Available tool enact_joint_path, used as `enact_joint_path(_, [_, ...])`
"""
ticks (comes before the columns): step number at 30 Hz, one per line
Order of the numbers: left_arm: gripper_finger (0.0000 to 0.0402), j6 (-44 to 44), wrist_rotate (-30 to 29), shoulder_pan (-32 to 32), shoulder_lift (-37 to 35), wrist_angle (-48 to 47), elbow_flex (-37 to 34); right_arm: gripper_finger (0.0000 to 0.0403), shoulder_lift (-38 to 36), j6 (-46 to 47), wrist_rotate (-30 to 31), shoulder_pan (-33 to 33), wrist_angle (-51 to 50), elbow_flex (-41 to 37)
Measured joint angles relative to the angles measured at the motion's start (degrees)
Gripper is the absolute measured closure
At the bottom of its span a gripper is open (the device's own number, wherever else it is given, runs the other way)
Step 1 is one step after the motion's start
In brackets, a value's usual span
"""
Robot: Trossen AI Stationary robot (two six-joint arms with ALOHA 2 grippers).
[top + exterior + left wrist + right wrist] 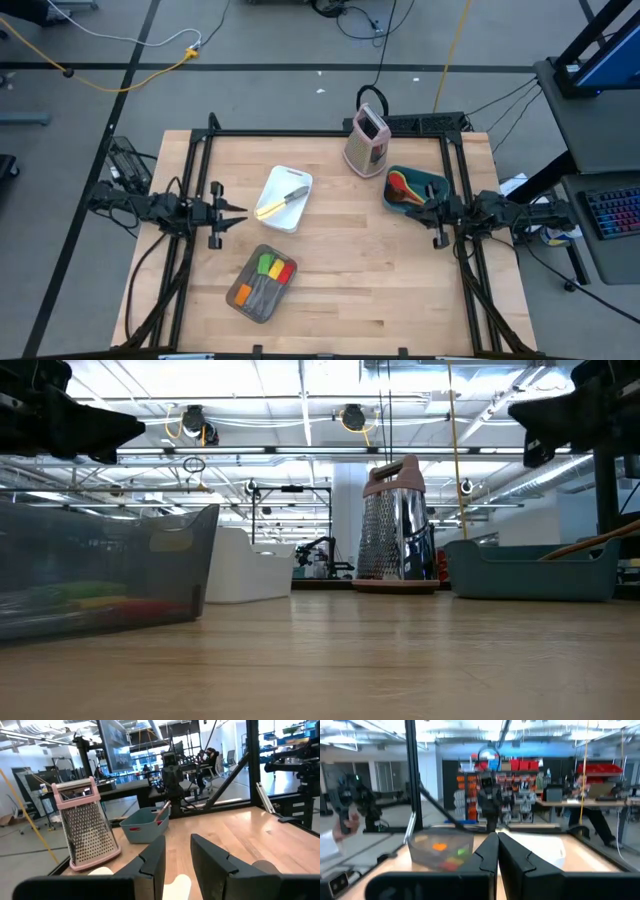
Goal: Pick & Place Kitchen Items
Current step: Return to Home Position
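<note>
The yellow-handled knife (281,201) lies in the white tray (297,178) near the middle of the table (380,290): light, stiff, probably slick, so we'd pinch its handle. At the side edges the left gripper (240,211) hovers jaws apart, the right gripper (422,209) jaws together.

The yellow-handled knife (283,202) lies slanted in the tray (292,172) at 10 o'clock from the middle of the table (350,290), green, red and orange spatulas (268,272) lie in the pan (245,271) at 8, and spoons (403,190) sit in the bin (432,180) at 2.
</note>
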Motion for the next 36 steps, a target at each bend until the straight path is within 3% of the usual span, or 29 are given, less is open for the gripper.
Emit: enact_joint_path(36, [0.0305,-0.3,0.0,0.0,0.0,0.2,0.1,0.0402,0.1,7.2,0.1,0.0,-8.2,-1.5])
